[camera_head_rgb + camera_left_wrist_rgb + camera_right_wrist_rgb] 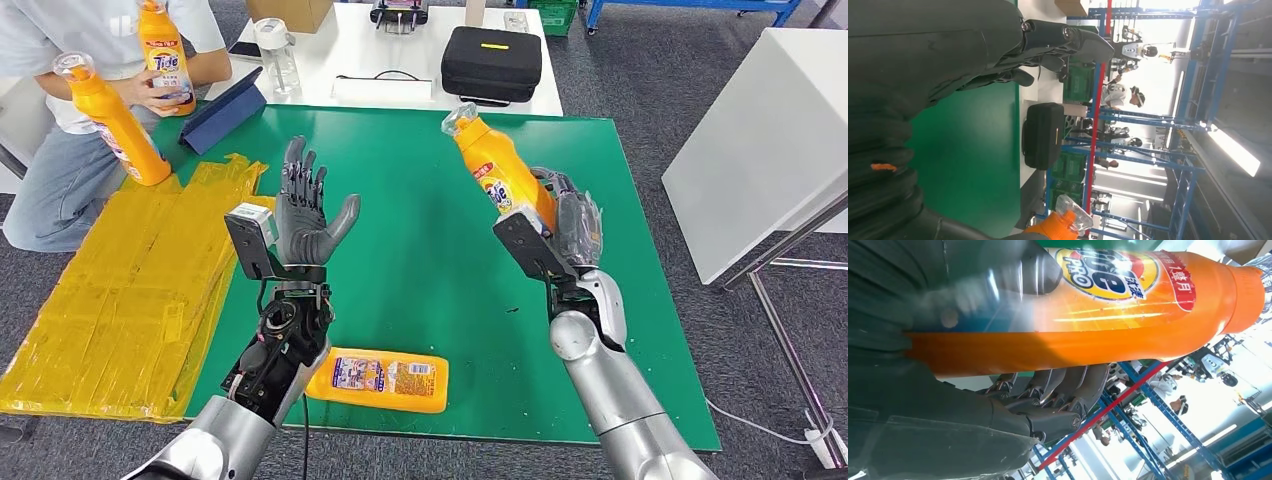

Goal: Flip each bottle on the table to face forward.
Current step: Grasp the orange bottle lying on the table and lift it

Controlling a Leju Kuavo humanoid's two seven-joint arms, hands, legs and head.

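While gripped by right hand, orange bottle tilted above green table.

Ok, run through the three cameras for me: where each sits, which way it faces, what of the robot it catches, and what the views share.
Head view: high on the body, looking forward and down at the green table; both arms, open left hand, right hand holding a bottle.
Left wrist view: behind the left hand, facing across the table toward a black case and blue racks.
Right wrist view: behind the right hand, close on the bottle.
Shared: the held bottle shows in all three; the case in head and left wrist views.
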